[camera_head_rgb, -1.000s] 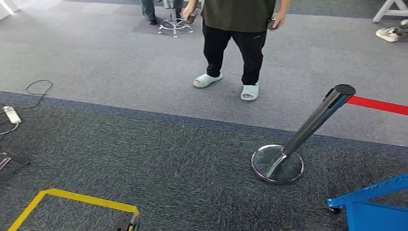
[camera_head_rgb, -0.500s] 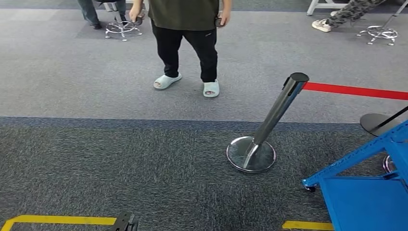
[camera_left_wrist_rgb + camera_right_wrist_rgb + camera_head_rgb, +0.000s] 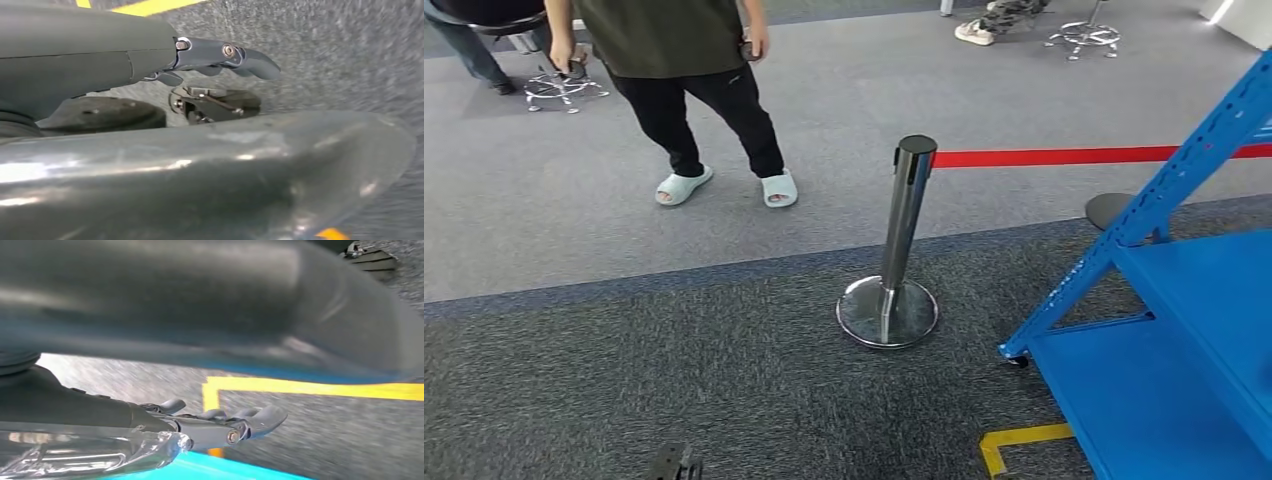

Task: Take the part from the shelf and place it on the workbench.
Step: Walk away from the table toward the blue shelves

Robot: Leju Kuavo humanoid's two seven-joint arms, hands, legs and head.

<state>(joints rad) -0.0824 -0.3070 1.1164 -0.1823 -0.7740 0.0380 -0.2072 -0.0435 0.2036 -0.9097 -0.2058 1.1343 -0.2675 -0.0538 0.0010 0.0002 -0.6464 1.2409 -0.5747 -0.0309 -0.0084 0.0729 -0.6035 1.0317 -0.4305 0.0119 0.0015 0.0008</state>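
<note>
Both our hands hang over the carpet holding nothing: left hand [image 3: 220, 55] and right hand [image 3: 220, 427] with fingers loosely extended. We see the blue shelf [image 3: 1184, 340] at the frame's right, its part not visible, then a person [image 3: 694, 80] upper left, then a post [image 3: 894, 250] at center.

Right hand hanging above the carpet floor

The right hand [image 3: 220, 427] comes in with its dark fingers [image 3: 265, 417] stretched out almost straight and a little apart, and nothing is held between them. Under the hand lies grey carpet [image 3: 325, 440], blurred, with a yellow tape line [image 3: 300, 386] that makes a corner on it. A turquoise strip [image 3: 220, 470] shows just beside the hand, at the picture's edge.
</note>
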